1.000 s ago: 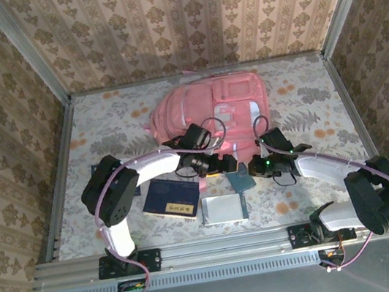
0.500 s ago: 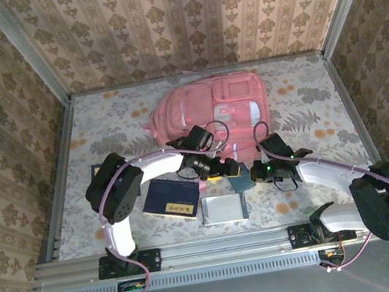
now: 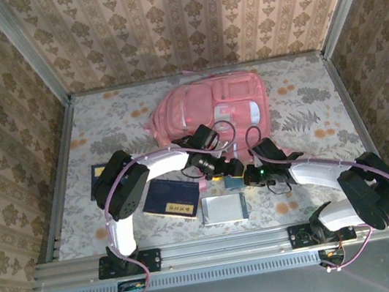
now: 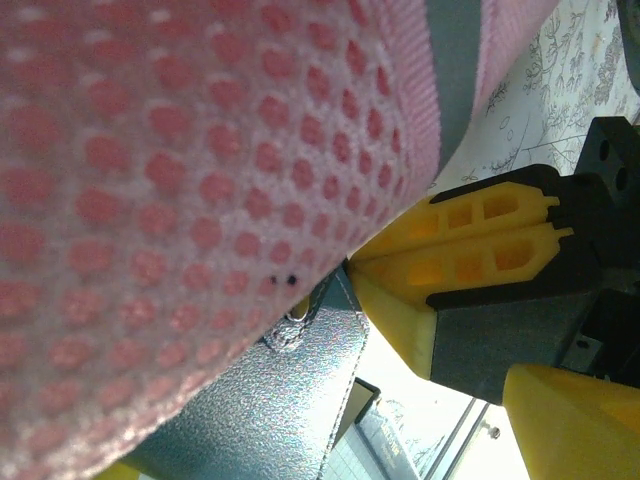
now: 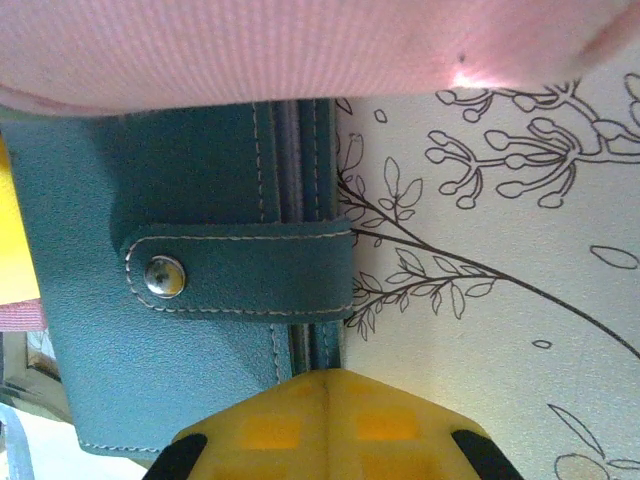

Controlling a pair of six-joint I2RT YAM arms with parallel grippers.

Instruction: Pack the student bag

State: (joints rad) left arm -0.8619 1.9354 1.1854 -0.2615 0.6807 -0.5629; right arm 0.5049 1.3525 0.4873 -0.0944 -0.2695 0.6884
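The student bag (image 3: 210, 105), pink with pale panels, lies at the back of the table. Its mesh fabric (image 4: 180, 180) hangs close over the left wrist camera. A teal leather case with a snap strap (image 5: 190, 260) lies at the bag's near edge, partly under the pink fabric (image 5: 300, 45). My right gripper (image 5: 330, 385) is shut with nothing between its fingers. Its yellow tips touch the case's edge. My left gripper (image 3: 226, 169) stands open just left of it. The case (image 4: 260, 400) and the mesh are between its wide jaws.
A dark blue book (image 3: 172, 197) and a grey book (image 3: 223, 208) lie near the front, between the arms. Another dark book (image 3: 100, 177) sits at the left. Metal rails edge the flowered table (image 3: 313, 97).
My right gripper has shut and moved left until it meets the teal case beside the left gripper. The left gripper has shifted a little to the right, still open.
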